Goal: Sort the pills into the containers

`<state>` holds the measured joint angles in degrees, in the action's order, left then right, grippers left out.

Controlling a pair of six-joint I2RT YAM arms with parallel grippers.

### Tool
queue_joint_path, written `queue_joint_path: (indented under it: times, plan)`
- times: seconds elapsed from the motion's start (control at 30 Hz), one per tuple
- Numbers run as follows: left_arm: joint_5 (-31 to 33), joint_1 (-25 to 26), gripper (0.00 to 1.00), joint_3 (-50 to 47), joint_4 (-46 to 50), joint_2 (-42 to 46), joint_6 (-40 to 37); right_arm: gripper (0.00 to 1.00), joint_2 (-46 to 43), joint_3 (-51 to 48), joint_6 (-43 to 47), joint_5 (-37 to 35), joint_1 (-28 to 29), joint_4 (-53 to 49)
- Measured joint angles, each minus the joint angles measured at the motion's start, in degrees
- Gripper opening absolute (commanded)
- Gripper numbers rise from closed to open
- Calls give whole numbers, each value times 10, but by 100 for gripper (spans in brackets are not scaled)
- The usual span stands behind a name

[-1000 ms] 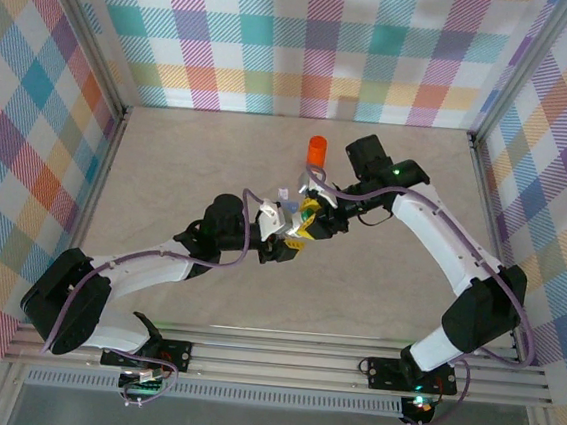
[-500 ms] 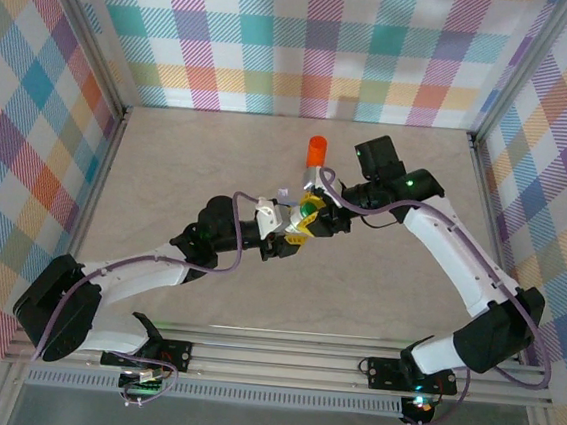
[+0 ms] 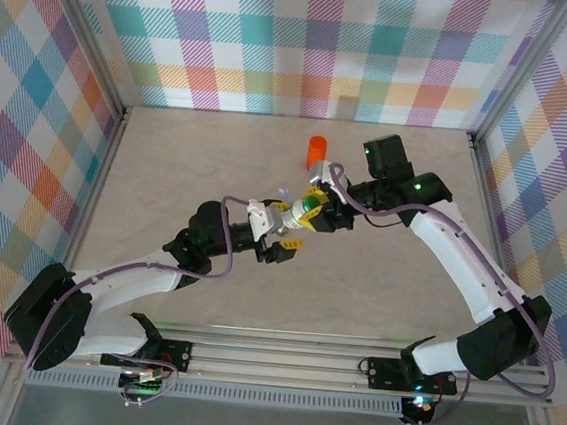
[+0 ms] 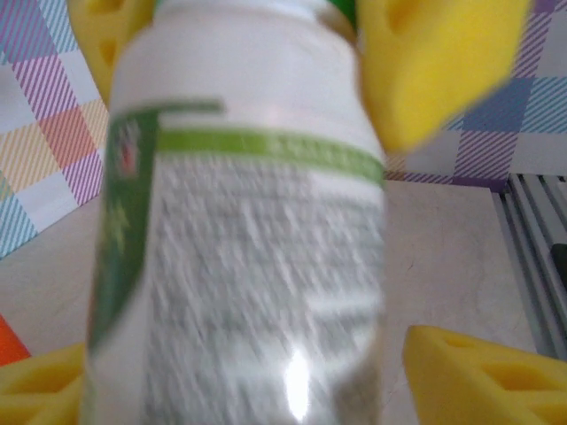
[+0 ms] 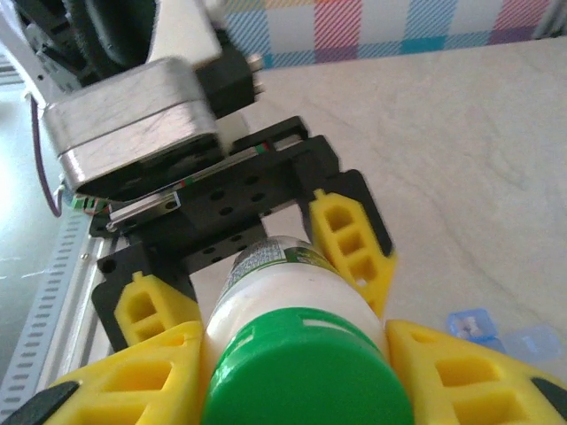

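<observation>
A white bottle (image 5: 275, 297) with a green cap (image 5: 306, 376) and a green-banded label (image 4: 257, 230) hangs above the table between both grippers. My right gripper (image 5: 306, 372) is shut on the cap, a yellow finger (image 5: 461, 372) on each side. My left gripper (image 4: 239, 390) stands open around the bottle's lower body, and its right finger (image 4: 478, 376) is clear of the bottle wall. In the top view the two grippers (image 3: 289, 235) (image 3: 314, 207) meet mid-table. Pale-blue containers (image 5: 469, 323) lie on the table beside the bottle. The pills are hidden.
An orange cylindrical bottle (image 3: 316, 151) stands upright on the table just behind the grippers. The beige tabletop (image 3: 168, 161) is ringed by plaid walls, with a metal rail (image 3: 280, 358) along the near edge.
My left gripper's jaws have opened off the white bottle and that arm has drawn back slightly. The right gripper keeps hold of the cap and has risen a little.
</observation>
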<state>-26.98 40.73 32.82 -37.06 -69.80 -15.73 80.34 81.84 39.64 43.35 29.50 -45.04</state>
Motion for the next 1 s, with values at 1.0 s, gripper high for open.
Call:
queue_joint_path:
  times: [1.0]
  plan:
    - [29, 0, 61, -7, -53, 28, 26, 21, -16, -33, -75, 80, -3, 90]
